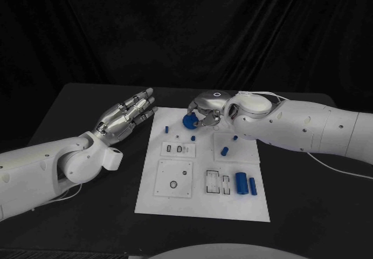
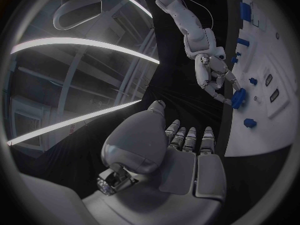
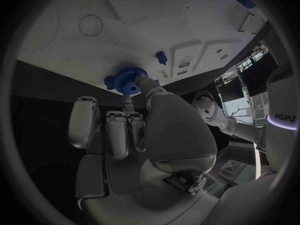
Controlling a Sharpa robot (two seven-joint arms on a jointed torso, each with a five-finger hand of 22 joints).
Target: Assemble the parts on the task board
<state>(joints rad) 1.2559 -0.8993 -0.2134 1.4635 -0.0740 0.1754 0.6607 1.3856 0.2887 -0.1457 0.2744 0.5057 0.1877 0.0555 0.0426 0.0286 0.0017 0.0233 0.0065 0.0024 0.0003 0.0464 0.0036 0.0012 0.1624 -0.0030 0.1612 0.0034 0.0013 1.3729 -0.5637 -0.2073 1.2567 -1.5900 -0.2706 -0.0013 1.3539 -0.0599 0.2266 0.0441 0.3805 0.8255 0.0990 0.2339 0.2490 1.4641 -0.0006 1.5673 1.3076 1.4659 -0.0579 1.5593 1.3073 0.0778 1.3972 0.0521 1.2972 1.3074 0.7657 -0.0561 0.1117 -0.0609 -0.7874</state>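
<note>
Fingers of the right hand (image 1: 208, 109) pinch a blue toothed wheel (image 1: 189, 121) at the far edge of the white board (image 1: 204, 208); you can see this from the head camera, with the wheel just over the board's far left part. Your left hand (image 1: 125, 116) lies beside the board's far left corner, fingers straight and a little apart, holding nothing. Other blue pieces on the board: a small peg (image 1: 166, 129) near the wheel, another peg (image 1: 225, 151) toward the middle, two cylinders (image 1: 246, 184) side by side at the near right

Left wrist camera: your left hand (image 2: 181, 157) shows flat fingers (image 2: 189, 137) with nothing in them. Beyond it the right hand (image 2: 215, 80) grips the wheel (image 2: 238, 98) at the board's (image 2: 275, 120) edge

Right wrist camera: the right hand (image 3: 134, 135) has thumb and fingertips (image 3: 143, 85) on the wheel (image 3: 127, 79), which touches or sits just above the board (image 3: 75, 40); you cannot tell which. A small peg (image 3: 162, 58) stands on the board close by
</note>
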